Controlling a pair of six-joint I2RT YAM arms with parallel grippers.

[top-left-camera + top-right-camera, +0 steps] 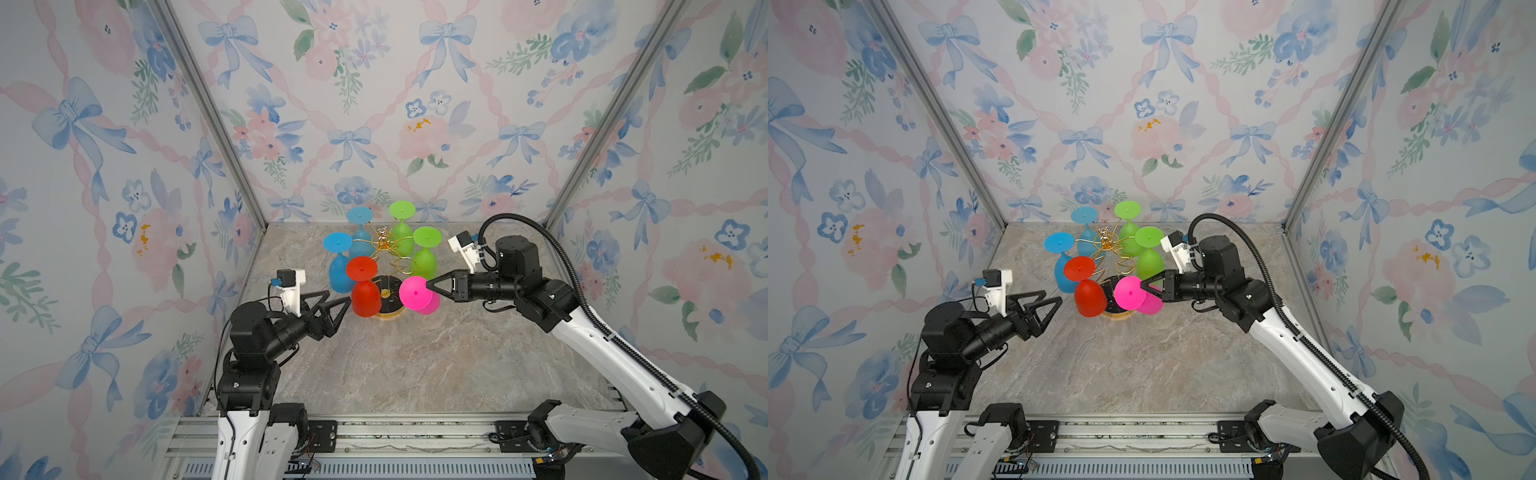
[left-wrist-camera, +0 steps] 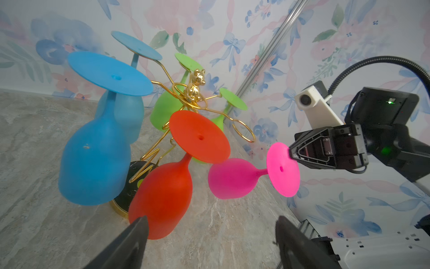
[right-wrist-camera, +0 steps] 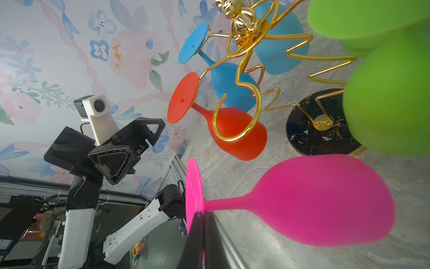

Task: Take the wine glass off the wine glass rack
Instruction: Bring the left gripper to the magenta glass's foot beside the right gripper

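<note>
The pink wine glass [image 1: 417, 293] [image 1: 1130, 293] [image 2: 232, 178] [image 3: 314, 200] lies tilted almost sideways, off the wire arms, in front of the rack's base. My right gripper [image 1: 428, 286] [image 1: 1142, 285] [image 2: 290, 151] [image 3: 204, 213] is shut on the rim of its foot. The gold wine glass rack [image 1: 382, 242] [image 1: 1104, 242] [image 2: 193, 93] [image 3: 246, 35] has one empty loop [image 3: 235, 116] beside the pink glass. My left gripper [image 1: 338, 297] [image 1: 1052, 296] [image 2: 211, 220] is open, just left of the red glass [image 1: 365, 297] [image 2: 162, 198], holding nothing.
Two blue glasses [image 1: 340, 266] and two green glasses [image 1: 424, 257] hang upside down on the rack, with the red one at the front left. The black marbled base [image 1: 388, 293] [image 3: 321, 125] stands on the marble table [image 1: 415, 365]. Floral walls close in on three sides.
</note>
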